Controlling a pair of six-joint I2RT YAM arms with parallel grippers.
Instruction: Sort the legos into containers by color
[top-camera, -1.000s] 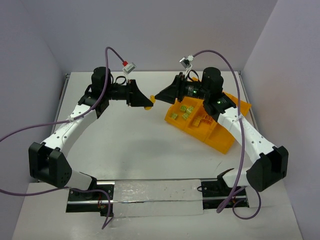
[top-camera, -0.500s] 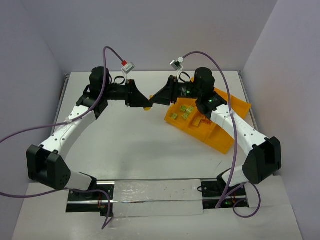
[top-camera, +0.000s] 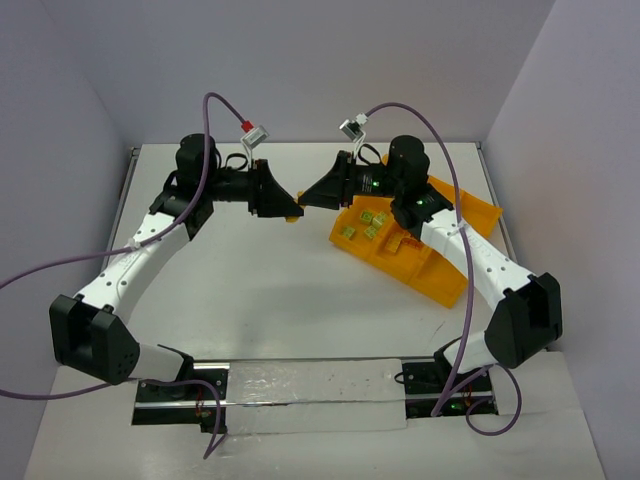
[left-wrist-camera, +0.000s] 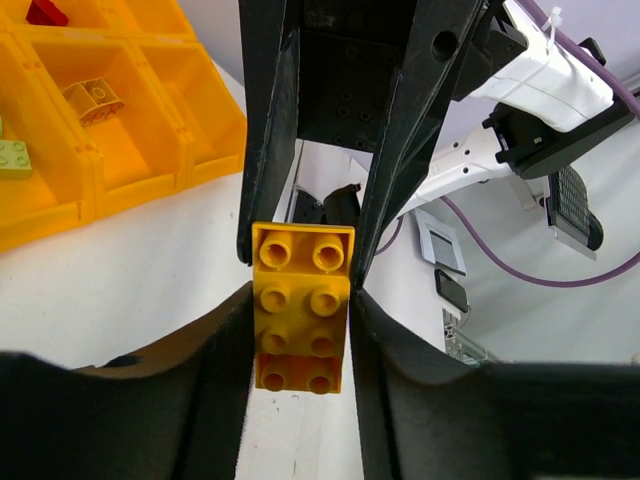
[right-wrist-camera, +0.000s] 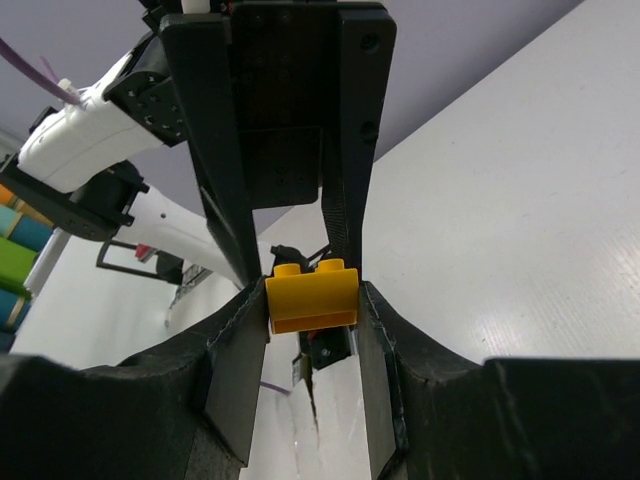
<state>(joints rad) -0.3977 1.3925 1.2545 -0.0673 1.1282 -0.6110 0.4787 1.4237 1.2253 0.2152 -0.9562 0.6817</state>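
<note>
A stack of yellow legos (left-wrist-camera: 302, 305) hangs in the air between both grippers, above the table to the left of the tray. My left gripper (left-wrist-camera: 302, 293) is shut on its sides. My right gripper (right-wrist-camera: 311, 296) faces it, with both pads pressed on the far end of the same yellow stack (right-wrist-camera: 312, 297). From above, the two grippers meet tip to tip, left gripper (top-camera: 294, 208) and right gripper (top-camera: 309, 196). The orange-yellow tray (top-camera: 442, 277) holds light green legos (top-camera: 375, 219); its containers (left-wrist-camera: 150, 170) show a yellow brick (left-wrist-camera: 93, 98), a green brick (left-wrist-camera: 12, 158) and a red one (left-wrist-camera: 45, 12).
The tray lies askew at the right, under my right arm. Purple cables loop over both arms, with a red-and-white connector (top-camera: 255, 130) and a white one (top-camera: 350, 127) hanging above the grippers. Walls close in the table at back and sides.
My right gripper swung left to meet the left one and its jaws closed onto the end of the yellow stack. The left arm has barely shifted.
</note>
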